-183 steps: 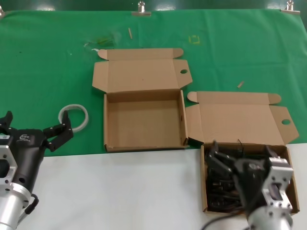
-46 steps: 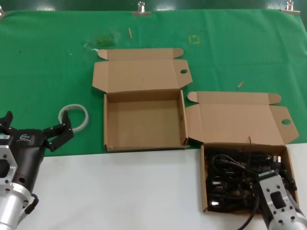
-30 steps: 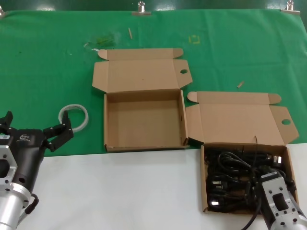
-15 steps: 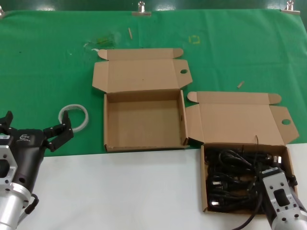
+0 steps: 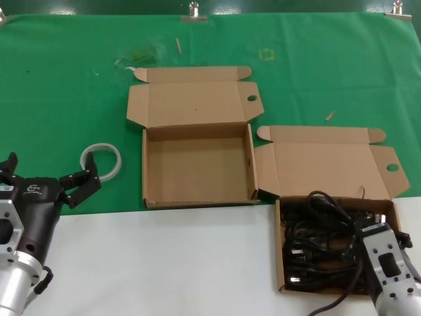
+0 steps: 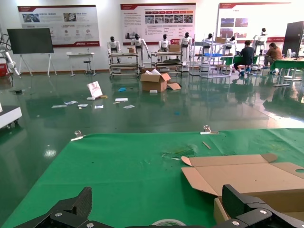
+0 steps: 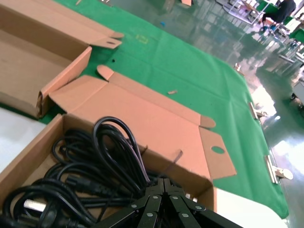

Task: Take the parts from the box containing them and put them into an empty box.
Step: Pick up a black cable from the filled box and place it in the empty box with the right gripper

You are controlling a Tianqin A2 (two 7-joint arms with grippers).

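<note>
The box containing the parts (image 5: 279,253) lies open at the near right, its lid (image 7: 142,109) folded back. The parts are black power cables (image 5: 314,232) tangled inside it. My right gripper (image 5: 363,228) is over the box's far right part and shut on the cables (image 7: 95,161). Its jaws (image 7: 164,180) are pressed together, and a cable loop (image 7: 121,140) stands up out of the pile. The empty box (image 5: 197,168) sits open in the middle, to the left of the full one. My left gripper (image 5: 46,172) is parked open at the near left, holding nothing.
A white tape ring (image 5: 100,160) lies on the green cloth (image 5: 59,85) between my left gripper (image 6: 159,211) and the empty box (image 6: 247,178). White table surface (image 5: 164,263) runs along the near side. Small scraps lie on the cloth at the back.
My right gripper moved down among the cables, then shut. A cable loop has risen above the pile. The left arm has not moved.
</note>
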